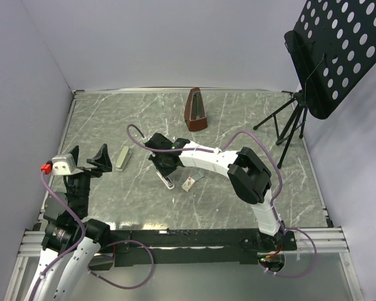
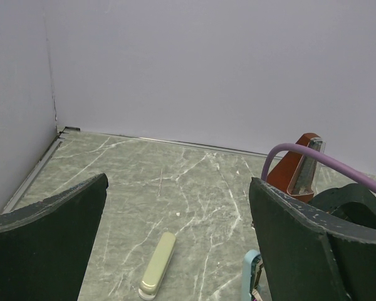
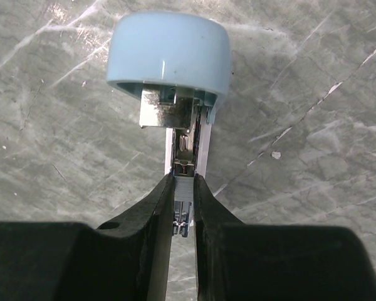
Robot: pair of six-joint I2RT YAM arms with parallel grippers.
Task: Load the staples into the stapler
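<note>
The light blue stapler [image 3: 169, 53] lies hinged open on the table, its metal magazine channel [image 3: 187, 141] facing up. My right gripper [image 3: 183, 180] is shut on the staples [image 3: 183, 189], a short grey ribbed strip held right over the near end of that channel. From above, the right gripper [image 1: 165, 164] is over the stapler [image 1: 168, 182], and the small cream staples box [image 1: 189, 183] lies just to its right. At the table's left side, my left gripper [image 1: 88, 160] stands wide open with nothing in it. The left gripper [image 2: 178, 185] is apart from the stapler's blue edge [image 2: 250, 276].
A pale cream-green oblong stapler [image 1: 123, 158] lies left of centre; it also shows in the left wrist view [image 2: 158, 265]. A brown metronome [image 1: 196, 110] stands at the back. A black music stand [image 1: 326, 56] on a tripod [image 1: 288, 125] occupies the back right corner.
</note>
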